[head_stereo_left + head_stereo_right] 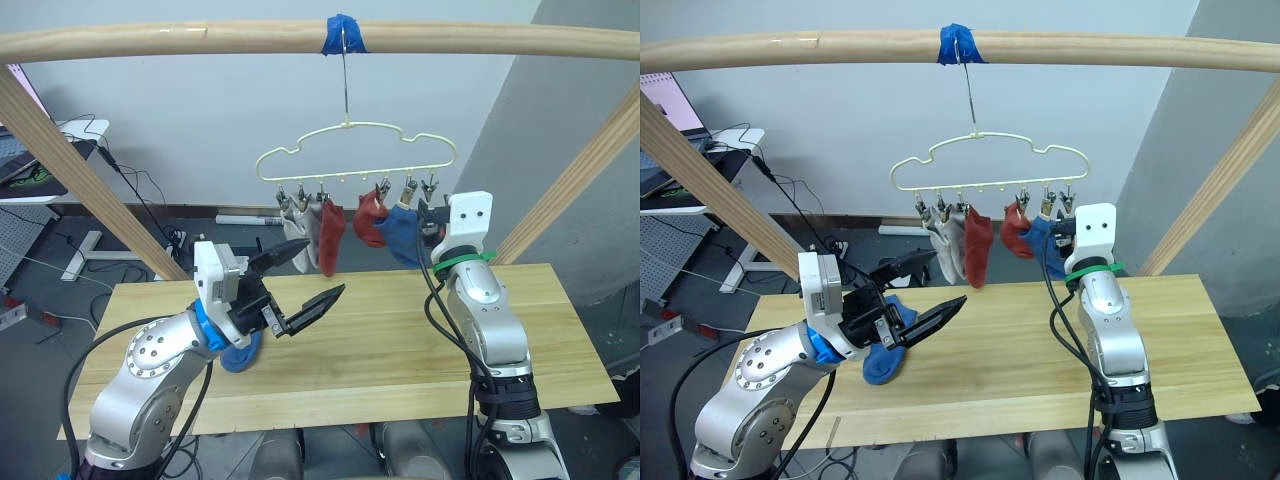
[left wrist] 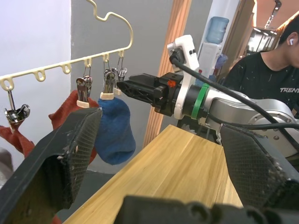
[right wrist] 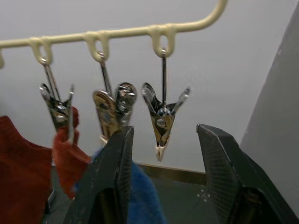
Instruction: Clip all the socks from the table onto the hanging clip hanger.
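- The table (image 1: 400,340) spans the lower half of the head views, its planks running left to right.
- The clip hanger (image 1: 355,150) hangs at upper centre from a wooden pole (image 1: 200,40), with five socks already clipped: two grey, two rust-red, one blue sock (image 1: 400,235).
- The last blue sock (image 1: 883,355) lies on the table at lower left, directly under the left gripper (image 1: 310,285), partly hidden by that arm.
- The left gripper has its fingers wide apart, holding nothing, aimed right toward the hanger.
- The right gripper (image 3: 163,177) is raised at the hanger's right end, fingers apart and empty, framing the one free clip (image 3: 162,119).
- Likely next: the left arm, far nearer, must reach down for the sock; the free clip lies up and right.
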You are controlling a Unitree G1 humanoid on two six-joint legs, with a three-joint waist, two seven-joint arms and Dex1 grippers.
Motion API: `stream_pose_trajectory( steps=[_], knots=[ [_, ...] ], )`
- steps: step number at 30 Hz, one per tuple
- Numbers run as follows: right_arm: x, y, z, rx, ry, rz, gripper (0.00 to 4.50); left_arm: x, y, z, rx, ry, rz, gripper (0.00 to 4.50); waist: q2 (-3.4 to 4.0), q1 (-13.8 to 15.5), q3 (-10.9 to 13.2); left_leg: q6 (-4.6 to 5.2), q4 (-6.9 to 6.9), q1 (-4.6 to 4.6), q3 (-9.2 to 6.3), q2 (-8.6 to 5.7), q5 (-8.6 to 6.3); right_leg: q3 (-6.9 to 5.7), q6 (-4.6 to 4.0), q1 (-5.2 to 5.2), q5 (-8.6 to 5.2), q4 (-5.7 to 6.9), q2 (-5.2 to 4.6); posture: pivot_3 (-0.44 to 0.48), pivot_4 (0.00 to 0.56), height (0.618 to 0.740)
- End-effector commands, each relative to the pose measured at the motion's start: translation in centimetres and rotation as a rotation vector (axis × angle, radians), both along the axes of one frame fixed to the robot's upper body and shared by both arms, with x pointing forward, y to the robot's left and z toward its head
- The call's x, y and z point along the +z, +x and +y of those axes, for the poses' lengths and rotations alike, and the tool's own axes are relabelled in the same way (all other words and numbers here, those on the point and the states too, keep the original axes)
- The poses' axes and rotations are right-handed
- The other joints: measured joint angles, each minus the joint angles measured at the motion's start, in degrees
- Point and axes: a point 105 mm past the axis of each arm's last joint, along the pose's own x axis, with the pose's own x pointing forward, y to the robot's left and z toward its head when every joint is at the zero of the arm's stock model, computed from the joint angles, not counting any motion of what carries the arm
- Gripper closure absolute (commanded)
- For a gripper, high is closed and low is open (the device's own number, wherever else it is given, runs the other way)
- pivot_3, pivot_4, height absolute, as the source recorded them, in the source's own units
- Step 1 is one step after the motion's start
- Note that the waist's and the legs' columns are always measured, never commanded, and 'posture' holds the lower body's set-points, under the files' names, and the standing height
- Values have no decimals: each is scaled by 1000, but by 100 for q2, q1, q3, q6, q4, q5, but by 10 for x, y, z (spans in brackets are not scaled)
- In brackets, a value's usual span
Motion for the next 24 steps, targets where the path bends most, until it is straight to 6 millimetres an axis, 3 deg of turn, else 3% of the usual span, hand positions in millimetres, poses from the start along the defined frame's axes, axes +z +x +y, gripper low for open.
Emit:
stream_pose_trajectory(
  steps=[1, 13, 24],
  knots=[
    [16, -1, 2, -7, 3, -65, 2275, 11, -7, -6, -32, 1, -56, 0, 0, 0, 0, 0, 0, 0, 0, 0, 0, 0, 0, 0, 0, 0, 0, -78, 185, 740],
    [21, 3, 14, 11, 20, -82, 2275, 11, -7, -5, -33, 4, -58, 0, 0, 3, 0, 0, 0, -1, 0, 0, 0, 0, -1, 0, 0, -1, 0, -74, 181, 740],
    [12, -9, 9, 17, -2, -60, 2275, 9, -9, -6, -34, 1, -52, 0, 0, 14, 0, 0, -1, -2, -1, 0, 0, -1, -1, 0, -1, -2, 0, -75, 186, 740]
  ],
)
